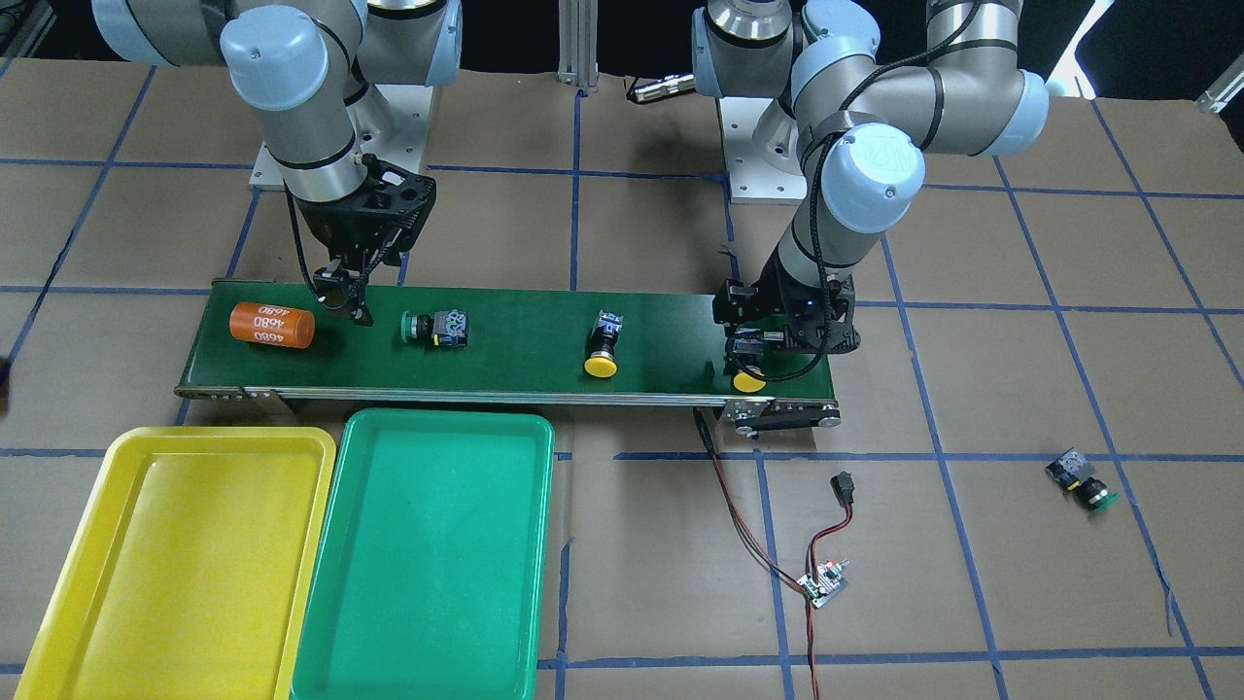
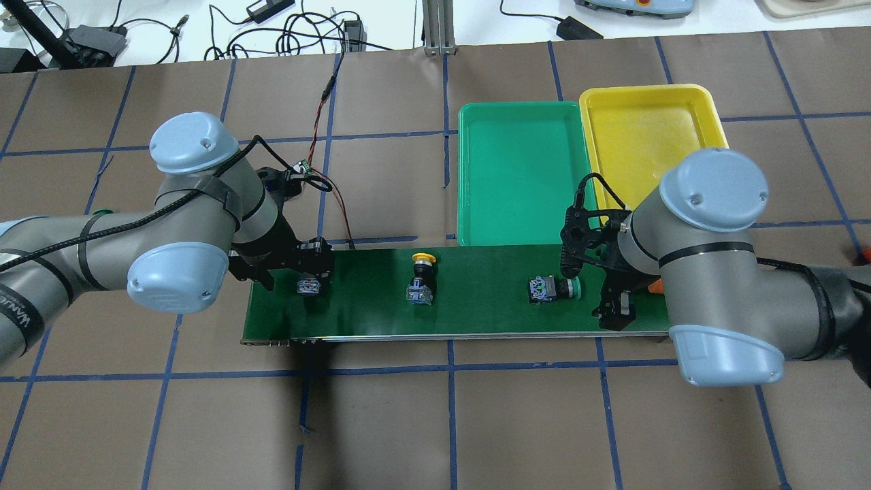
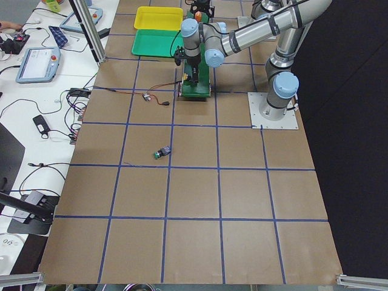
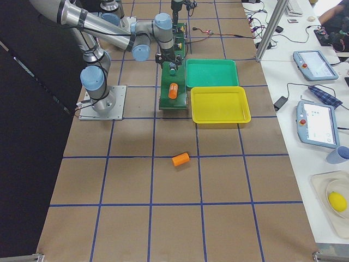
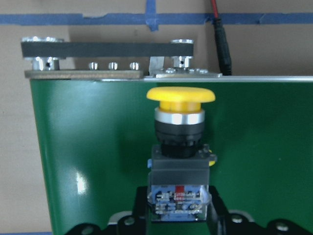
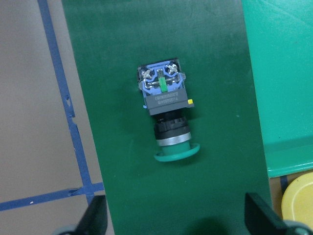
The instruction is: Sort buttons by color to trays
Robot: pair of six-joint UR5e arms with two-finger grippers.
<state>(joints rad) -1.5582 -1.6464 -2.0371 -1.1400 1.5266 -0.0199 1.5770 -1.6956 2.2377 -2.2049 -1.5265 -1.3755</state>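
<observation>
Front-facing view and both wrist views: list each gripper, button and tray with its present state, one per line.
Left gripper: opening, empty, above end yellow button.
Right gripper: open, holding nothing.
Belt green button: lying on its side, free.
Middle yellow button: lying on its side, free.
Table green button: lying on its side, free.
Yellow tray: empty.
Green tray: empty.

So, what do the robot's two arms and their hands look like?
Both are silver-grey tubes with pale blue rounded joint caps. A black cable runs along the left arm and the right arm. The left hand and right hand are black, two-fingered.
</observation>
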